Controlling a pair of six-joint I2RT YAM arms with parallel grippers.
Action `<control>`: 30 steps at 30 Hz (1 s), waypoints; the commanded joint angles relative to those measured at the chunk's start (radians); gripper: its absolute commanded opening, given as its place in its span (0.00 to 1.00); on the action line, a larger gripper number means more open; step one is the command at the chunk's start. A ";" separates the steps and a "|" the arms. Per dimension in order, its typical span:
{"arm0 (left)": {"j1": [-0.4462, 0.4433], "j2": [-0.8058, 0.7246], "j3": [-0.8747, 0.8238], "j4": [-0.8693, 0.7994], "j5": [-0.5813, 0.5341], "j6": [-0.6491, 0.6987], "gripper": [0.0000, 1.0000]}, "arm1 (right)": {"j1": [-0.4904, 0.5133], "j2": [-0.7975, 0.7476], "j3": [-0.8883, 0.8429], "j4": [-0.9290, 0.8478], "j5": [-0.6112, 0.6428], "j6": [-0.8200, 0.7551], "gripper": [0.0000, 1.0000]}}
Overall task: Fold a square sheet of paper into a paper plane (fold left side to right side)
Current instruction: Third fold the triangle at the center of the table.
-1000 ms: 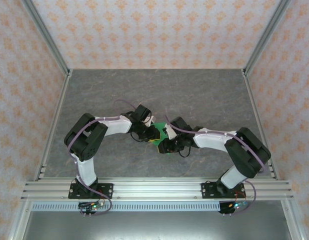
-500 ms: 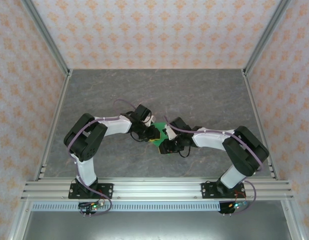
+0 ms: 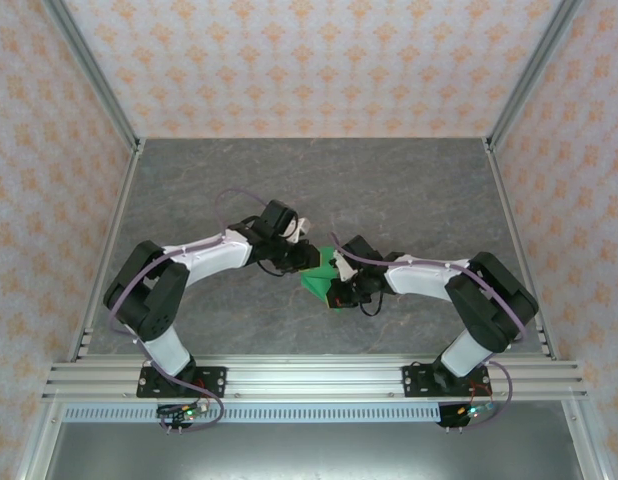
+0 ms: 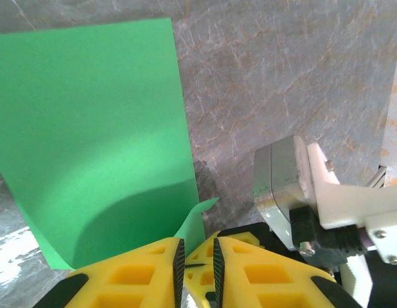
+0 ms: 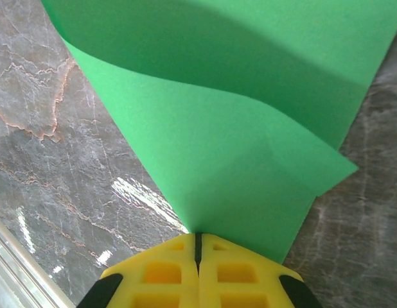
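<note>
Paper: green sheet (image 3: 317,282) at mid-frame in the top view, between both hands; it is bowed and partly off the bench, not lying flat.
Right hand (image 5: 198,247): it has just closed tight on the near corner of the paper; a second ago its fingers stood apart.
Left hand (image 4: 196,250): narrow, with no paper between its fingers; they stand a little apart, much as a second ago.
Left arm (image 3: 204,255): it has swung out, and its elbow now sits further toward the lower left of the top view.
Paper, change: more green shows in the top view than a second ago. In the right wrist view the sheet curls over itself, one layer arching above another.
Bench (image 3: 289,180): grey stone-pattern top, running on past the hands toward the upper frame.
Meaning: one corner now seems to be held, so the left side can probably be carried over to the right.
Crease: none pressed yet, judging by the soft curve.
Risk: an uneven pull could skew the edges before they meet.
</note>
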 commanded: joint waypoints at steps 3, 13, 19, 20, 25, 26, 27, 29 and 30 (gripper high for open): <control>-0.056 0.007 -0.028 0.041 0.010 -0.020 0.19 | -0.006 0.042 -0.023 -0.056 0.042 0.003 0.03; -0.083 0.095 -0.012 0.067 -0.007 -0.037 0.19 | -0.006 0.053 -0.015 -0.061 0.044 0.001 0.02; -0.082 0.106 -0.025 0.060 -0.024 -0.036 0.18 | -0.006 0.056 -0.008 -0.079 0.051 -0.007 0.02; -0.082 0.103 -0.029 0.058 -0.027 -0.034 0.18 | -0.005 0.058 -0.007 -0.082 0.052 -0.009 0.02; -0.082 0.092 -0.048 0.035 -0.043 -0.021 0.19 | -0.006 0.065 0.003 -0.094 0.057 -0.016 0.02; -0.083 0.092 -0.051 0.033 -0.043 -0.021 0.19 | -0.006 0.065 0.004 -0.096 0.059 -0.016 0.02; -0.083 0.092 -0.054 0.033 -0.045 -0.019 0.19 | -0.006 0.066 0.004 -0.098 0.059 -0.018 0.02; -0.083 0.092 -0.063 0.035 -0.047 -0.019 0.18 | -0.005 0.068 0.007 -0.102 0.060 -0.020 0.02; -0.082 0.090 -0.068 0.037 -0.049 -0.019 0.18 | -0.006 0.067 0.007 -0.104 0.060 -0.020 0.02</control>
